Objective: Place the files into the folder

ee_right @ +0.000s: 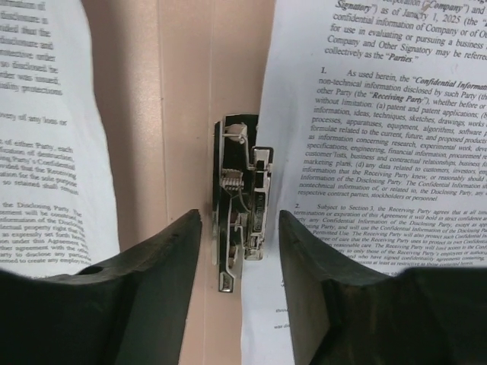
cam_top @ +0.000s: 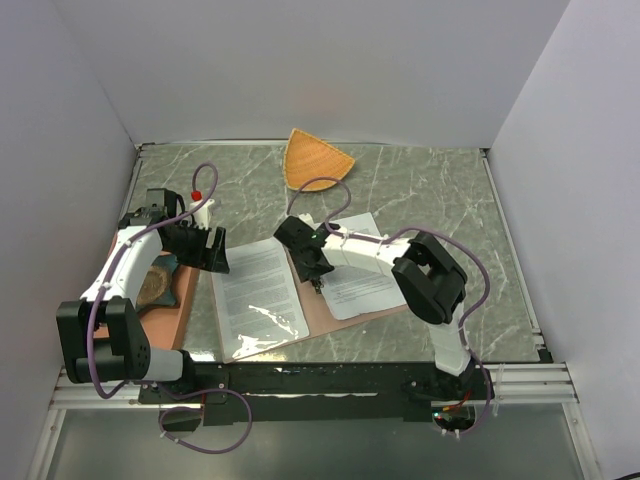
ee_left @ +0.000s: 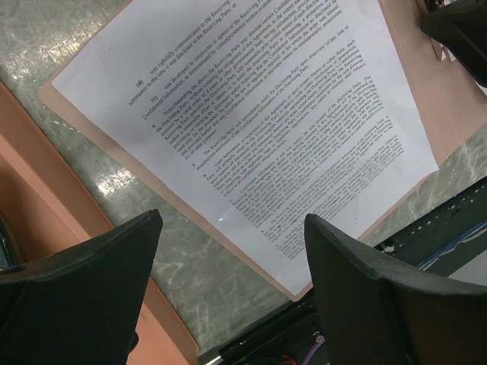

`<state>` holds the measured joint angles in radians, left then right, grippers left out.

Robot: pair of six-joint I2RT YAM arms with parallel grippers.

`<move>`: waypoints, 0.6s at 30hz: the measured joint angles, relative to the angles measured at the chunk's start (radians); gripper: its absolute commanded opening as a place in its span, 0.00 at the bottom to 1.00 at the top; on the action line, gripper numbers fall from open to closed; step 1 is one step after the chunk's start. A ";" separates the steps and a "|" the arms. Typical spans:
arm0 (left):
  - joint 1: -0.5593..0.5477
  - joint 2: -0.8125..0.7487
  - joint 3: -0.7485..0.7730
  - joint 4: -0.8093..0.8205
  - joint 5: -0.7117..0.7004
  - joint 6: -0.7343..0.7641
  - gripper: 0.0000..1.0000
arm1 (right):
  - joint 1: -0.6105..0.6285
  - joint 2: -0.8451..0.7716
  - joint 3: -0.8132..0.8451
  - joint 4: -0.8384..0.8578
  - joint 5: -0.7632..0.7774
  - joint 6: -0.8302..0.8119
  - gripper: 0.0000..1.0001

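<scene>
The folder (cam_top: 318,312) lies open on the marble table. One white file (cam_top: 255,295) rests on its left half and another file (cam_top: 368,280) on its right half. My right gripper (cam_top: 314,272) hangs over the spine. In the right wrist view it (ee_right: 240,232) stands open, with the metal clip (ee_right: 242,198) between the fingertips and a gap on each side. The left page (ee_right: 38,152) and right page (ee_right: 365,114) flank the bare spine (ee_right: 183,114). My left gripper (ee_left: 232,228) is wide open and empty above the table, beside the left file (ee_left: 251,114) and the folder's back left corner.
A salmon-orange tray (cam_top: 178,300) with a brown object sits left of the folder, under my left arm. An orange fan-shaped dish (cam_top: 318,160) lies at the back. The black rail (cam_top: 330,375) runs along the near edge.
</scene>
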<state>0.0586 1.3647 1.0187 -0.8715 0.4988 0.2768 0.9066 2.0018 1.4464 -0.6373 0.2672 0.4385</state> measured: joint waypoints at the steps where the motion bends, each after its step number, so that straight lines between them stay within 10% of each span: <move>1: 0.000 0.000 0.000 -0.002 0.000 0.000 0.82 | -0.002 0.000 -0.002 0.001 -0.002 0.001 0.42; 18: 0.000 0.000 0.001 -0.006 0.000 0.000 0.82 | -0.033 -0.050 -0.114 0.121 -0.026 0.043 0.31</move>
<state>0.0586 1.3651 1.0199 -0.8772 0.4988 0.2764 0.8738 1.9514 1.3327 -0.5159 0.2413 0.4812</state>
